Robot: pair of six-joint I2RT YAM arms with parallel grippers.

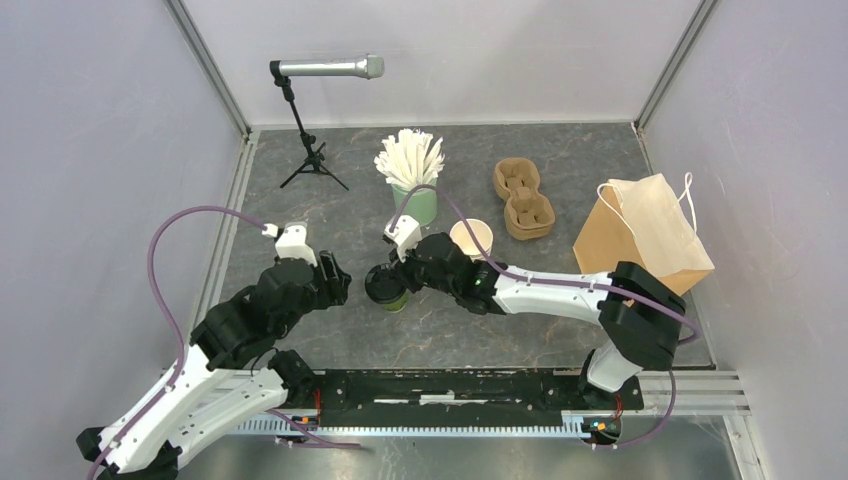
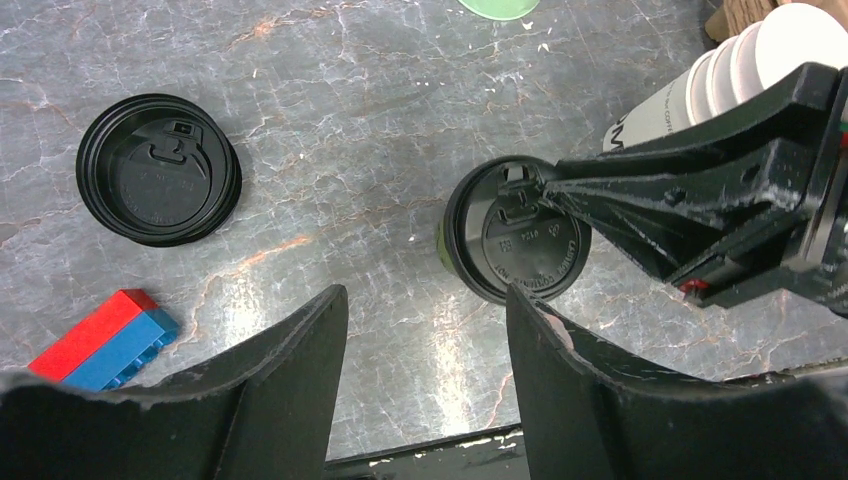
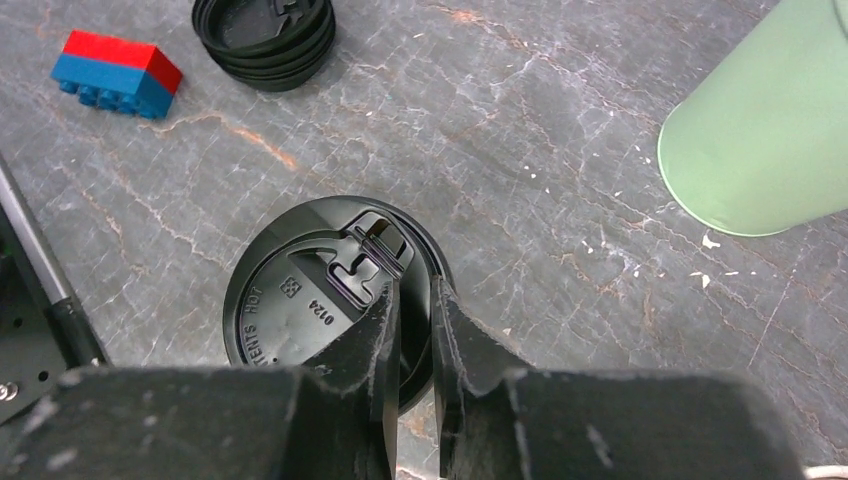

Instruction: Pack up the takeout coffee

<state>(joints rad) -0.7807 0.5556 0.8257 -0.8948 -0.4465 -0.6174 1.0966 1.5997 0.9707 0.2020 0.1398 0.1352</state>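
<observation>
1. Olive-green cup (image 1: 392,294), capped by a black lid (image 3: 300,300), is stood under the tips of the right gripper (image 3: 412,290).
2. Right jaws are narrowed to a slit at the lid's sip spout; a grip cannot be confirmed.
3. Left gripper (image 2: 425,300) is held open, empty, just beside the cup.

Olive-green cup (image 1: 397,300), black lid (image 3: 290,300)

Left end effector (image 2: 425,300) wide — right (image 3: 412,296) narrow
</observation>
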